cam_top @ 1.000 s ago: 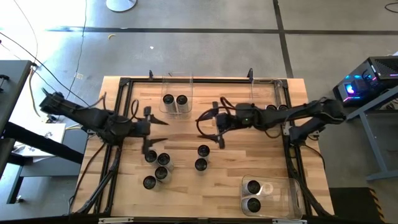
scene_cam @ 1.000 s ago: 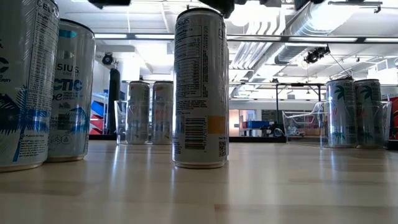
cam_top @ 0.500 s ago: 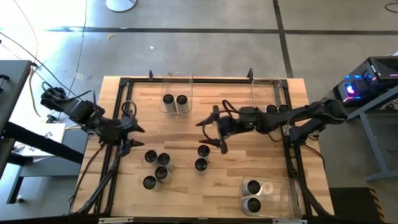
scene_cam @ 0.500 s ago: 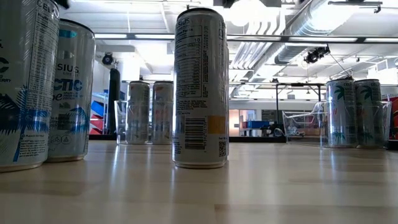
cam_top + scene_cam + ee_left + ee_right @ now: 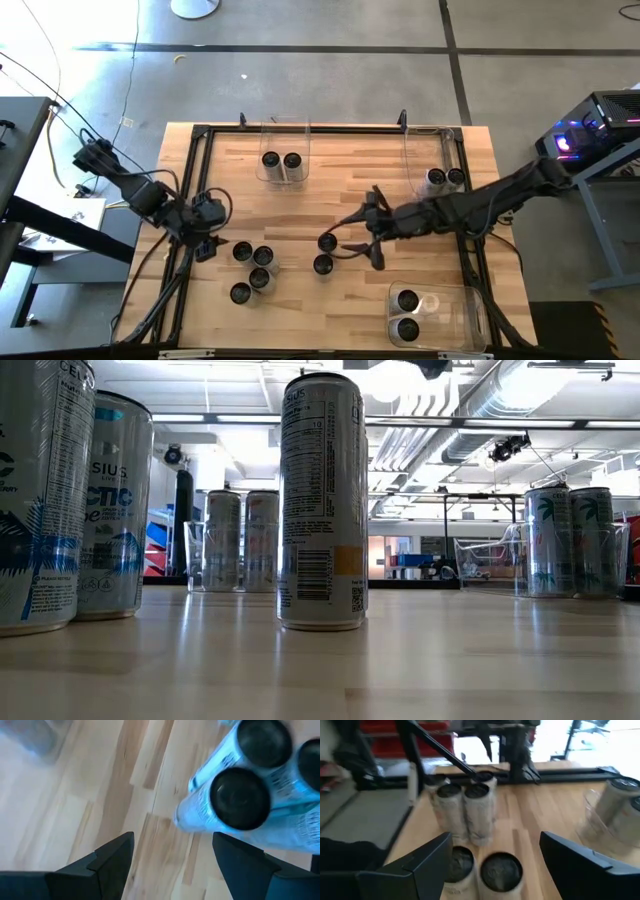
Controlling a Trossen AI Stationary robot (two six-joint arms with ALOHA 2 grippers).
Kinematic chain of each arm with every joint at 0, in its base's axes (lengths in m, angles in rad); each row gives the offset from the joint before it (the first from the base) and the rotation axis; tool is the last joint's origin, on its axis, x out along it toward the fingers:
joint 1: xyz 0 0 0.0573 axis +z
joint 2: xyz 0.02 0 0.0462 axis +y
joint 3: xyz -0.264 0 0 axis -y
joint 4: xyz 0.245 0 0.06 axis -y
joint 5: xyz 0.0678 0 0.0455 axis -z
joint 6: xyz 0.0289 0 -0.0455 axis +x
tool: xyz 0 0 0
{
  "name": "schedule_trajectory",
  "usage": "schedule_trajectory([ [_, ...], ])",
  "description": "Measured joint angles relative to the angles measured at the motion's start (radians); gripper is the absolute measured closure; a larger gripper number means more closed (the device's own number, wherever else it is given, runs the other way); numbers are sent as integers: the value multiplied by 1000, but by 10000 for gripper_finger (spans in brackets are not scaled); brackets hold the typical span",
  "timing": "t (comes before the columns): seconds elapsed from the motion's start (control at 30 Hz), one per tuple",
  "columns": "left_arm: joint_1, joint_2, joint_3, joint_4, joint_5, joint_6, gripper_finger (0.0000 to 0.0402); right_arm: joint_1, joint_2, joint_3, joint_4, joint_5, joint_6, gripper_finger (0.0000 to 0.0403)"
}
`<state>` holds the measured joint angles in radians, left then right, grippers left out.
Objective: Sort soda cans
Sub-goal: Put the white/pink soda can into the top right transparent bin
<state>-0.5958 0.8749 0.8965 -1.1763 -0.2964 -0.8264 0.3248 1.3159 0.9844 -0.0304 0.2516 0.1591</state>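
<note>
Several soda cans stand upright on the wooden table. A cluster stands near the left, and a pair stands at the middle. My left gripper hangs open just left of the cluster, tipped downward; its wrist view shows the nearest can ahead of the gap. My right gripper is open just right of the pair. Its wrist view looks over the two dark can tops. Neither gripper touches anything.
A clear bin at the far middle holds two cans, another bin at the far right holds two, and a third bin at the near right holds two. A black frame runs round the table. Bare wood lies between the groups.
My left gripper has swung toward the table's left and near edges, sunk a little and tipped downward, ending beside the left cluster. My right gripper has gone toward the near edge and stands beside the middle pair. Both stayed open. No can has moved.
</note>
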Motion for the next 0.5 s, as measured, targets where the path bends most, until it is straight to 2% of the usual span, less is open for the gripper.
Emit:
schedule_trajectory([
  [0.13, -8, 0, -60, 3, 45, -67, 135, 28, 15, 0, -10, 71, -1, 107],
  [0.23, -6, -1, -87, 24, 66, -71, 135, 40, 15, 0, -2, 77, -2, 107],
  [0.5, -12, 6, -133, 176, 201, -32, 124, 45, 14, 0, 18, 80, -2, 107],
])
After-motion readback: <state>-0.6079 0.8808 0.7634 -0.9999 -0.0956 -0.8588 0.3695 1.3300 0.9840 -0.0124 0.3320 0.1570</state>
